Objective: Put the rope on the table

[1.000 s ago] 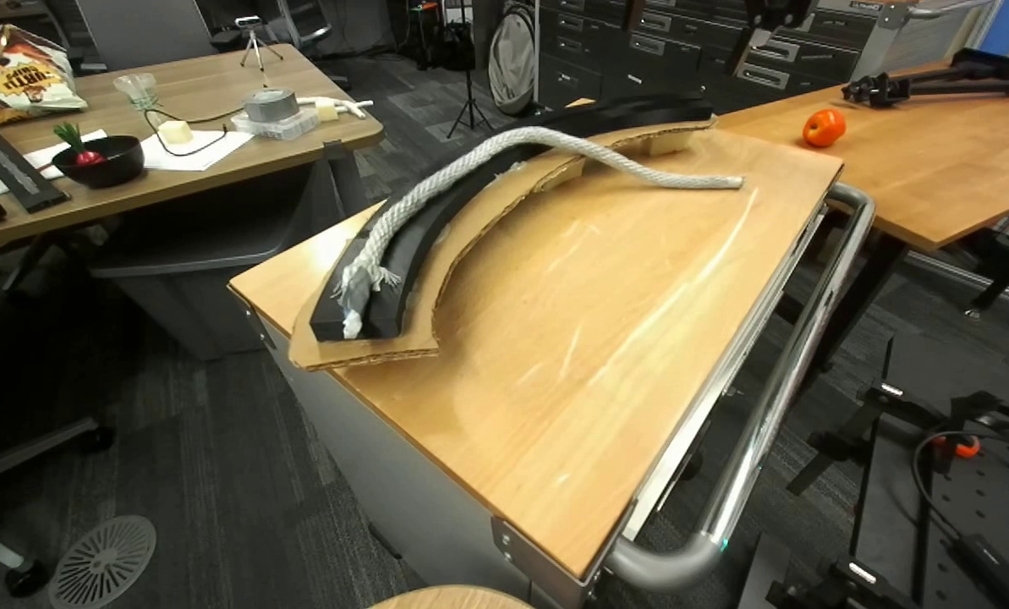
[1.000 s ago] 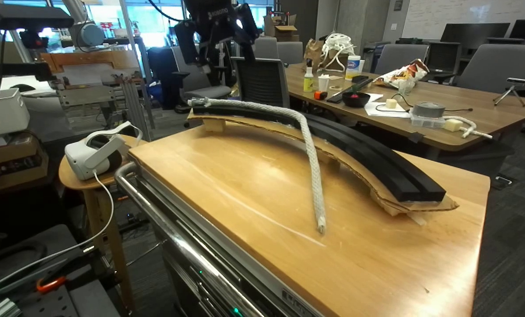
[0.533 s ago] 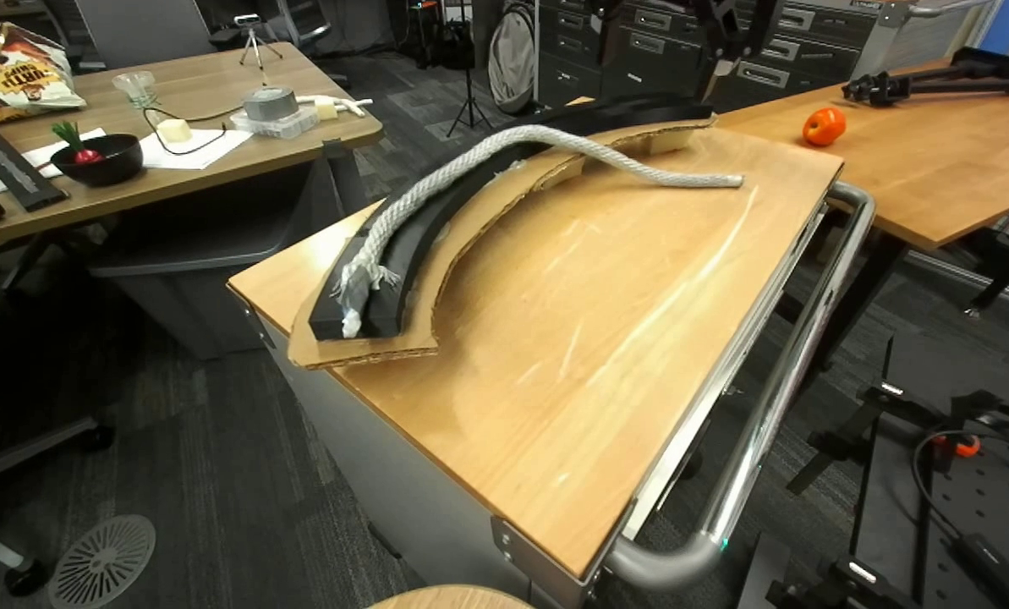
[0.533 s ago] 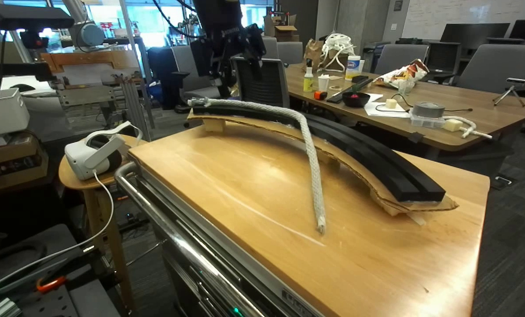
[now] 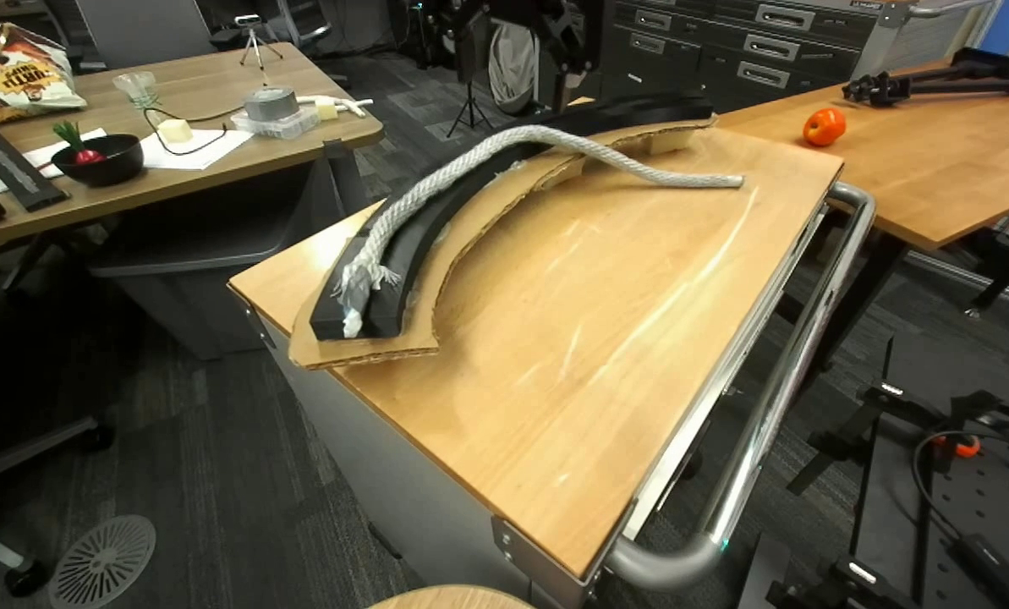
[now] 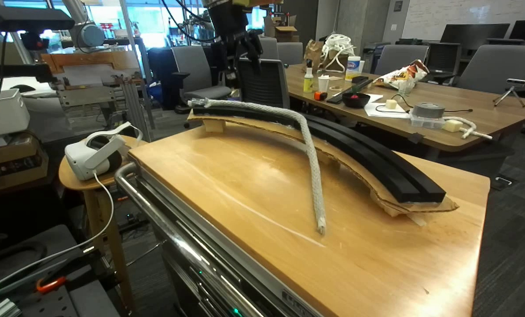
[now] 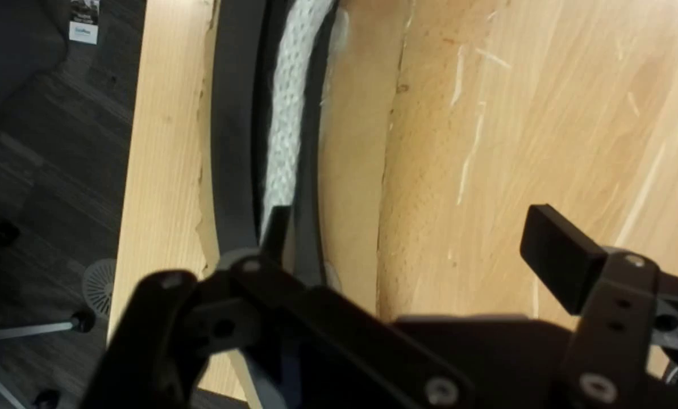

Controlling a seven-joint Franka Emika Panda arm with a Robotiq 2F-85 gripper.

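The tool [image 5: 517, 80] has travelled: in an exterior view it stood a moment ago before the middle of the dark drawers [image 5: 724, 42] and is now well to the left of that spot, while the rope [image 5: 521, 135] lies as it did. The tool is wide; in the wrist view its two fingers [image 7: 560, 255] stand far apart, one overlapping the rope, the other over bare wood. It hangs above the table [image 5: 589, 338], apart from the rope.

For much of its length the rope lies along the black curved strip [image 6: 363, 154], over the strip's groove. Its grey-wrapped end, with frayed strands next to it, sits on the strip near one of the strip's ends. Partway along the strip the rope bends away, crosses the edge of the cardboard [image 5: 491, 203] and comes down so that its other end rests directly on the table. The strip sits on the cardboard, and small blocks [image 6: 214, 126] stand between the cardboard and the table.

In an exterior view a white headset [image 6: 93, 158] sits on a round stool [image 6: 74, 183] just beside the table. A brown table [image 6: 486, 112] in both exterior views carries a chip bag [image 6: 401, 75] and a black bowl [image 6: 355, 101]; a round orange-red object [image 5: 824, 127] rests on another table [image 5: 961, 169]
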